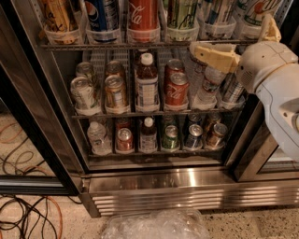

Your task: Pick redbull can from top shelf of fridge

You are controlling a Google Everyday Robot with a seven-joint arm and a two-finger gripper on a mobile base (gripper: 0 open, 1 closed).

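The redbull can (214, 11), slim with blue and silver panels, stands in a translucent cup on the top shelf (117, 45) of the fridge (154, 179), second lane from the right. Its top is cut off by the picture's upper edge. My gripper (210, 55), yellowish on a white arm, hangs in front of the right side of the fridge. It sits with one open finger below the top shelf's front rail and one reaching above it, slightly in front of the redbull can, and touches nothing.
On the top shelf stand an orange can (56, 16), a Pepsi can (103, 14), a Coca-Cola can (142, 14) and a green-striped can (182, 13). Lower shelves hold several cans and bottles. The black door frame (32, 140) is at left, cables (28, 214) and clear plastic (154, 226) lie on the floor.
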